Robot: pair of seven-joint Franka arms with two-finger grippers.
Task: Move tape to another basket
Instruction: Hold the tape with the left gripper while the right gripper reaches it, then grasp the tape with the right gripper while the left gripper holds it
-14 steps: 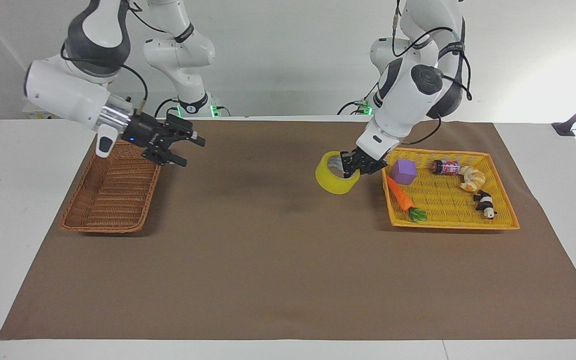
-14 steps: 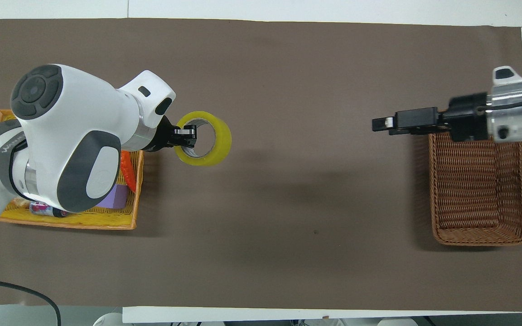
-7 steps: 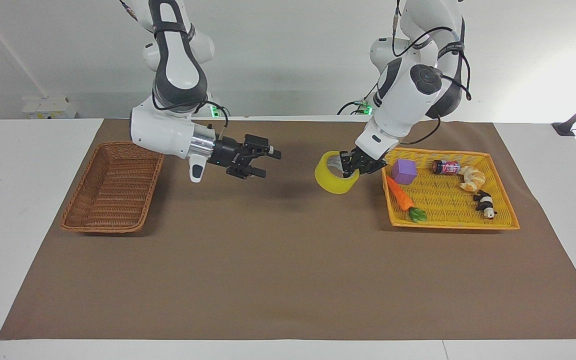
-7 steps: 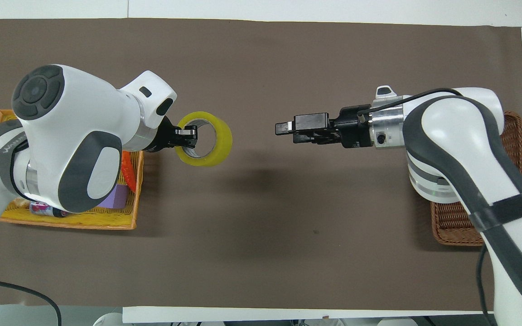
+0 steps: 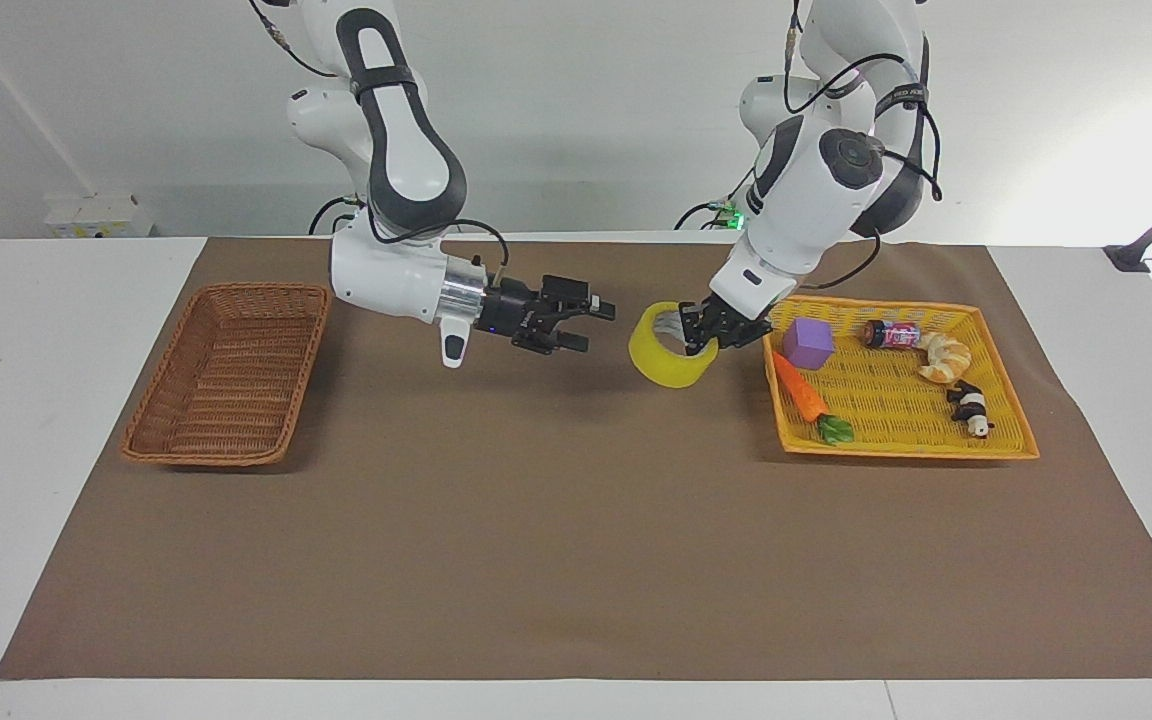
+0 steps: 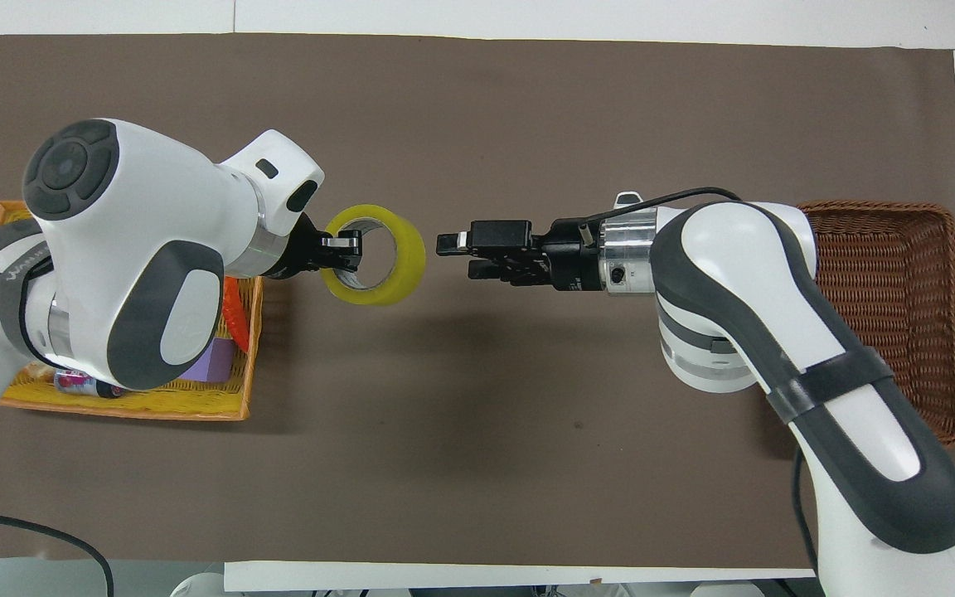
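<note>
Facing view: the left gripper (image 5: 704, 335), just right of the frame's centre, is clamped on the wall of the tape (image 5: 667, 347), one finger inside the ring and one outside, and holds the roll tilted in the air over the mat (image 5: 576, 540), beside the yellow tray (image 5: 1011, 405). At centre, the right gripper (image 5: 581, 328) lies level, its fingers parted and pointing at the roll with a small gap between. The basket (image 5: 226, 372) sits empty at the left of the frame, well apart from both grippers. This looks like a handover about to be made: the right gripper would do well to close on the free side of the ring, away from the left fingers, with one finger through the hole and one outside, and the left should let go only once that hold is firm. The ring's wall is smooth and curved, so a shallow pinch near the rim may slip. Overhead view: the tape (image 6: 378, 253) shows as a full ring left of centre, the left gripper (image 6: 343, 249) biting its near-tray side, the right gripper (image 6: 451, 244) just short of its other side, fingers spread one above the other in the frame. Between the tape and the basket (image 6: 900, 290) at the right edge the mat (image 6: 477, 99) is bare, leaving open room for the carry; the basket's raised rim is the one edge to clear, so the roll should travel high enough to pass over it.
</note>
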